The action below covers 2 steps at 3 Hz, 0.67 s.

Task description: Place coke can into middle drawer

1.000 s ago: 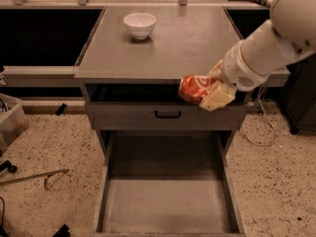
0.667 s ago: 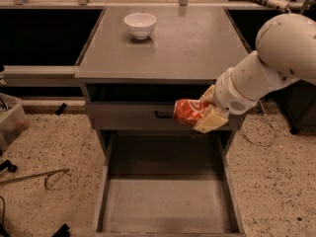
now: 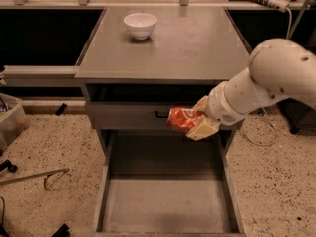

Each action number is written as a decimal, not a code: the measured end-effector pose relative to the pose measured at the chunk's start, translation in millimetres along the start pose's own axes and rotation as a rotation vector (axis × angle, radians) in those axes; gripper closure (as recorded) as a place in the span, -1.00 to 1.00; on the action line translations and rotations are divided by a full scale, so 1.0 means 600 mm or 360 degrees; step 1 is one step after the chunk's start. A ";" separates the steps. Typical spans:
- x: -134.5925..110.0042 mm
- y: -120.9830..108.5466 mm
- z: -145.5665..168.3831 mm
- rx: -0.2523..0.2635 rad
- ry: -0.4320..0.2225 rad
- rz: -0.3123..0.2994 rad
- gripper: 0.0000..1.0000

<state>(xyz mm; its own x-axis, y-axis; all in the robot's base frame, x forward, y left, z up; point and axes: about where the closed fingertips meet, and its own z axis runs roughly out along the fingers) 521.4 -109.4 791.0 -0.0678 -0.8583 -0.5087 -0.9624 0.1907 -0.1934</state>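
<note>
Gripper: gripper [image 3: 195, 121] in front of the cabinet, level with the closed drawer front [image 3: 123, 117], just right of its black handle [image 3: 160, 114]; reaches in from the right on the white arm [image 3: 266, 83].
Grip state: clamped on the coke can [image 3: 180, 120]; cream fingers [image 3: 202, 131] above and below the can body.
Can: held in the air, lying roughly sideways, white lettering facing the camera; above the back part of the middle drawer [image 3: 163, 201], well clear of its floor, touching nothing but the fingers.
Drawer: pulled fully out, flat floor bare, low side walls visible both sides.
Done: can picked up and carried off the countertop [image 3: 197, 48]; drawer already open.
Left: lower the can into the drawer, set it on the floor, release, withdraw. Judged about two thirds through.
Change vs 1.0 s ago: can and gripper lower and further left; then at the countertop's front edge, now down across the drawer front. Arm swung lower with it, elbow bigger in view.
Change vs 0.7 s ago: small extra drop, same heading.
Unchanged: white bowl [image 3: 140, 24] at the same spot at the back of the countertop; drawer opening the same; grip on the can the same.
</note>
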 end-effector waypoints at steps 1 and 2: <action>0.012 0.018 0.133 -0.0043 -0.0115 -0.0001 1.00; 0.032 0.036 0.231 -0.0009 -0.0145 0.0039 1.00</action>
<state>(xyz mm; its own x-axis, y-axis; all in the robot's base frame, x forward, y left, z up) 535.8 -55.7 661.1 -0.0673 -0.8066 -0.5873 -0.9623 0.2079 -0.1753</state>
